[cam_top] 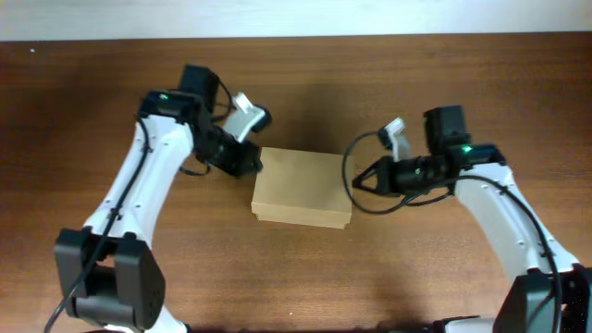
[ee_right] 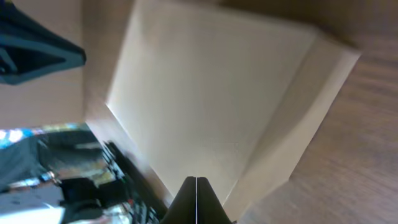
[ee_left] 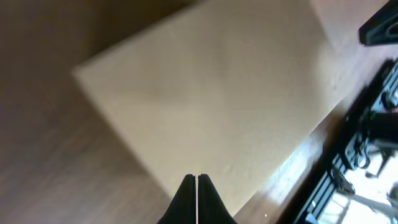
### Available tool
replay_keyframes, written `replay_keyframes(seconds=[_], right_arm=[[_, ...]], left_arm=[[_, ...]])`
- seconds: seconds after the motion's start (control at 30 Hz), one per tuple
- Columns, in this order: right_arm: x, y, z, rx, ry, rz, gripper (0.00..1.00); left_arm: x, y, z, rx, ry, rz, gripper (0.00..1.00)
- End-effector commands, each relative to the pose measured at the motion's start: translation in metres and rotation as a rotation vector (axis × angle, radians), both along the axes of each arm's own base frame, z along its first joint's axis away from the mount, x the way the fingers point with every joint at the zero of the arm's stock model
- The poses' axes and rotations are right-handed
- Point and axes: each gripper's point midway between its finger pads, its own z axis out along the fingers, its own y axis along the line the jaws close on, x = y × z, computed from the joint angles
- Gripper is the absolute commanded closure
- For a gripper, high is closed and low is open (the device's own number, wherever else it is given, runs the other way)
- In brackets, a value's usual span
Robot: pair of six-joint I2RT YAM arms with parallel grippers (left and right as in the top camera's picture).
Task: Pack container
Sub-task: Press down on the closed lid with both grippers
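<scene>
The container (cam_top: 302, 188), a plain tan cardboard box, lies in the middle of the brown table with its flap lid down. My left gripper (cam_top: 259, 164) is shut and empty, its tips at the box's upper left corner. My right gripper (cam_top: 356, 183) is shut and empty too, its tips just off the box's right edge. In the left wrist view the closed black fingers (ee_left: 196, 178) point over the box's flat top (ee_left: 211, 87). In the right wrist view the closed fingers (ee_right: 196, 181) sit over the container's top (ee_right: 205, 93), with a side wall showing at the right.
The dark wooden table (cam_top: 435, 268) spreads around the box. A pale wall band (cam_top: 296, 17) runs along the far edge. Both arm bases stand at the near corners, left base (cam_top: 106, 273) and right base (cam_top: 546, 296).
</scene>
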Motion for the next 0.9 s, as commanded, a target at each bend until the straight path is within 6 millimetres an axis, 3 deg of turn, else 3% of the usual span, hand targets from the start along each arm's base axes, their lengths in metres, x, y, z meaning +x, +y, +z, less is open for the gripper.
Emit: replay_keyframes(seconds=[0.0, 0.27, 0.43, 0.73, 0.87], right_arm=[[-0.013, 0.006, -0.020, -0.101, -0.015, 0.062, 0.96], [-0.020, 0.005, -0.041, -0.228, -0.002, 0.092, 0.96], [-0.023, -0.003, -0.060, -0.282, 0.038, 0.089, 0.96], [-0.026, -0.003, -0.072, -0.290, 0.076, 0.094, 0.96], [-0.020, -0.002, -0.066, -0.285, 0.056, 0.091, 0.96]], left_arm=[[-0.014, -0.011, -0.011, 0.002, 0.000, -0.055, 0.98], [-0.027, -0.014, -0.047, 0.007, 0.035, -0.046, 0.98], [-0.032, -0.013, -0.057, 0.011, 0.053, -0.041, 0.98], [-0.027, -0.014, -0.054, 0.004, 0.045, -0.002, 0.98], [-0.019, -0.015, -0.037, -0.016, -0.024, 0.015, 0.98]])
